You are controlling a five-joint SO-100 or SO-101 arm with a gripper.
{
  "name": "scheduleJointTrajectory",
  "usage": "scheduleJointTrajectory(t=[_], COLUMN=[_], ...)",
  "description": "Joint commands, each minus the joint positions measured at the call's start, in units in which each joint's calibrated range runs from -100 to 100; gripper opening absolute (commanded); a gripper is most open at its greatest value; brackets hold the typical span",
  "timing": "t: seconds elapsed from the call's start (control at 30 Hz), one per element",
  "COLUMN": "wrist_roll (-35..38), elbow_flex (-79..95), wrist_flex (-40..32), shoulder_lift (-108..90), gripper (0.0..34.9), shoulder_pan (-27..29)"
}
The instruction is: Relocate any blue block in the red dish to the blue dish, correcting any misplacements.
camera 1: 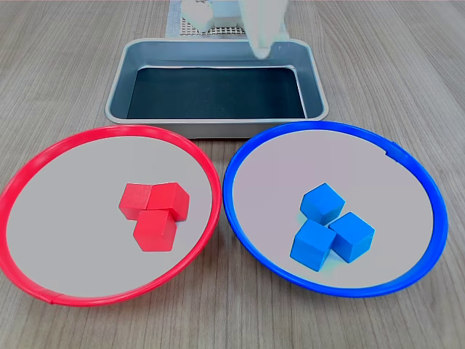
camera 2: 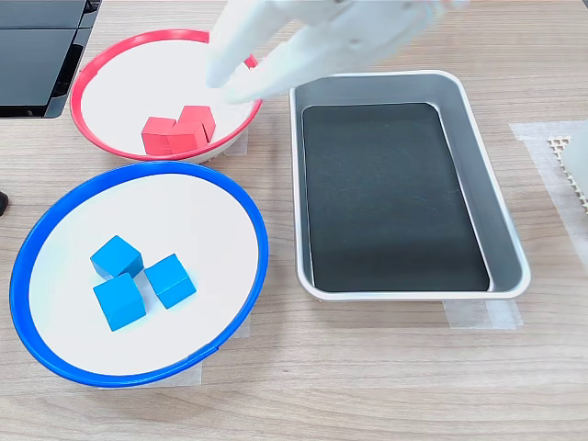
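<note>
So here's what we had on the bench (camera 1: 407, 65): the red dish (camera 1: 43, 163) sat on the first exterior view's left and the blue dish (camera 1: 247, 153) on its right, rims close but not quite touching. Behind them, between the two, was a rectangular metal tray (camera 1: 120, 80) with a dark liner (camera 1: 218, 91) in the bottom and nothing else inside that we could see.

All three blue blocks (camera 1: 332, 223) were in the blue dish, bunched together in a tight little cluster, faces touching or just about. In the second exterior view they (camera 2: 140, 280) sat around the middle of the blue dish. The three red blocks (camera 1: 155, 211) were clumped the same way in the red dish, a bit right of centre in the first exterior view. We couldn't spot any blue in the red dish at all.

The white arm was blurry in both exterior views. In the second exterior view the claw (camera 2: 230, 81) hung above the near edge of the red dish and the tray's corner, pointing down toward the left. In the first exterior view only its tip (camera 1: 261, 40) showed, over the tray's back rim. It wasn't carrying anything we could make out, but honestly we couldn't tell whether the jaws were parted or closed, too smeared.
</note>
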Motion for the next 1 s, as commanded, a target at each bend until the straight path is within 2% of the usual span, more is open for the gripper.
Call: scheduleJointTrajectory(t=[0.0, 0.17, 0.5, 0.97], wrist_roll=[-0.6, -2.2, -4.3, -5.0], elbow_flex=[11.9, 28.5, 47.1, 51.6], wrist_flex=[-2.5, -2.4, 0.0, 18.1], shoulder_lift=[-14.8, -31.8, -53.4, -68.5], gripper=[0.4, 0.3, 0.3, 0.3], shoulder_pan=[1.7, 3.5, 5.3, 6.4])
